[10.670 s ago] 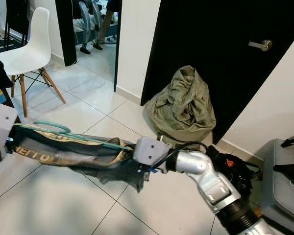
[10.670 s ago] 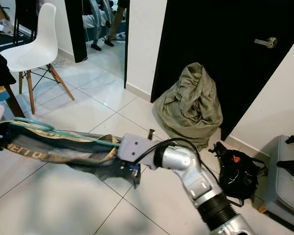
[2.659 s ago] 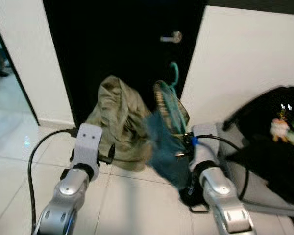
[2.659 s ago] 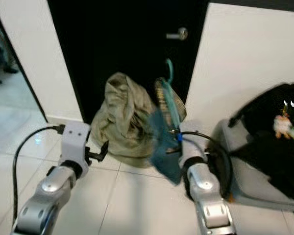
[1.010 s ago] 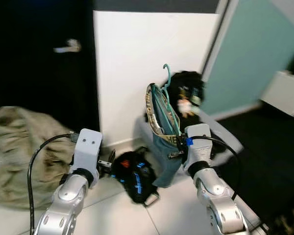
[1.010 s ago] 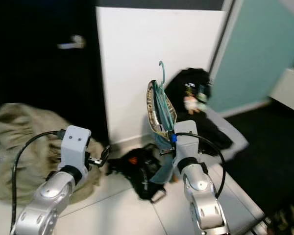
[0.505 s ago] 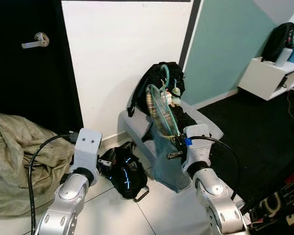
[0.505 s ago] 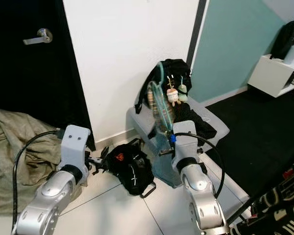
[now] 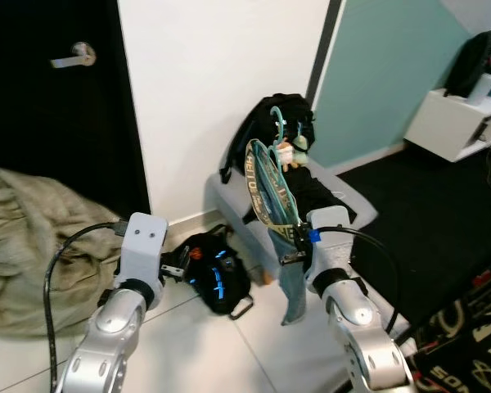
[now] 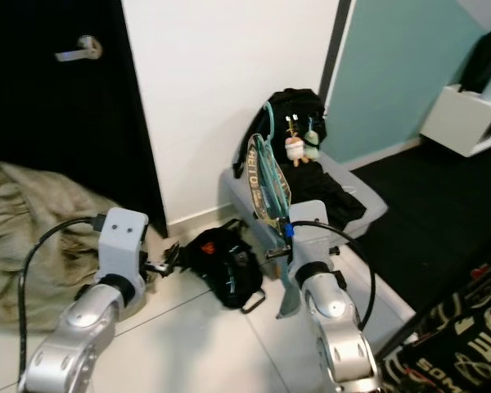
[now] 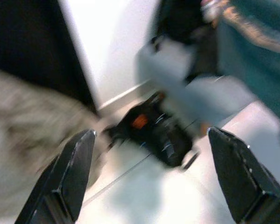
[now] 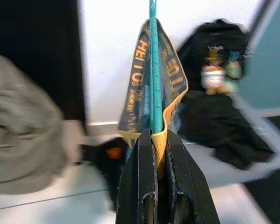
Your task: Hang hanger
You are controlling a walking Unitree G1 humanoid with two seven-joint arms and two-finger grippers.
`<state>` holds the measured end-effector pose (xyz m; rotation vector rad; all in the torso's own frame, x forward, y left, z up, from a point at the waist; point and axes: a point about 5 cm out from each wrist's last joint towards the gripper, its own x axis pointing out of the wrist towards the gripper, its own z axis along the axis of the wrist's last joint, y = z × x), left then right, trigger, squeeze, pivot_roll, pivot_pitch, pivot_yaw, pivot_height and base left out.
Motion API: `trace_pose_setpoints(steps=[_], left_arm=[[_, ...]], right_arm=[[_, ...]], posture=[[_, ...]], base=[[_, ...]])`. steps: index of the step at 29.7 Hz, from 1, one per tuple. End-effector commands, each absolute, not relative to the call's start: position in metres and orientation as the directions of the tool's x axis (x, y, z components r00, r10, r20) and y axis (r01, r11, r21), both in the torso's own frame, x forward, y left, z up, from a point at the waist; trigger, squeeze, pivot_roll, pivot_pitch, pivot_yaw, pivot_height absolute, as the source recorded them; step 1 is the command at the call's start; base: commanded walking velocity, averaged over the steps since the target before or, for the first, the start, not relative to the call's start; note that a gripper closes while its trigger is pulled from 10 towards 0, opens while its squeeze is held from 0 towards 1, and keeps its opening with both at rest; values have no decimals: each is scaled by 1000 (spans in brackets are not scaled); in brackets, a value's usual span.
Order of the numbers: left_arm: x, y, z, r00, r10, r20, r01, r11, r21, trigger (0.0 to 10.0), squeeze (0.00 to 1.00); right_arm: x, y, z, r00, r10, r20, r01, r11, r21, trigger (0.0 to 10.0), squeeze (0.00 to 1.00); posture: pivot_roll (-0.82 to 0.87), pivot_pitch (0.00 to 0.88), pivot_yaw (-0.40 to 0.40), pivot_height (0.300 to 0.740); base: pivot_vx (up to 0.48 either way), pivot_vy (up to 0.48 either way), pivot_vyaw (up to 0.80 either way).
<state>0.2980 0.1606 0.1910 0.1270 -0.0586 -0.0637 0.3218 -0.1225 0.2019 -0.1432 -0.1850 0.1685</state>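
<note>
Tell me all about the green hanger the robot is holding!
The hanger is thin and teal green, plastic by the look of it, with a curved hook at the top. It stands nearly upright, edge-on to the robot. A dark blue-green garment with a yellow lettered band is draped over it and hangs down below. The right claw is shut on the hanger and the cloth together, at the hanger's lower part. Its hook is free, caught on nothing yet.
</note>
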Motion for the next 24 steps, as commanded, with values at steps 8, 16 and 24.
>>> trace_pose_setpoints(steps=[8,16,24], left_arm=[[296,155,185,995,-91,29,87,990,114,10000,0],[296,155,185,995,-93,27,89,989,114,10000,0],[296,155,184,995,-93,23,90,990,113,10000,0]], right_arm=[[320,-129,195,975,160,151,-137,979,-152,10000,0],[320,-129,194,976,158,148,-136,979,-149,10000,0],[320,-130,194,977,155,145,-133,980,-151,10000,0]], posture=[[-52,186,-74,740],[-53,188,-73,740],[-55,190,-74,740]], base=[[-443,0,0],[-435,0,0],[-318,0,0]])
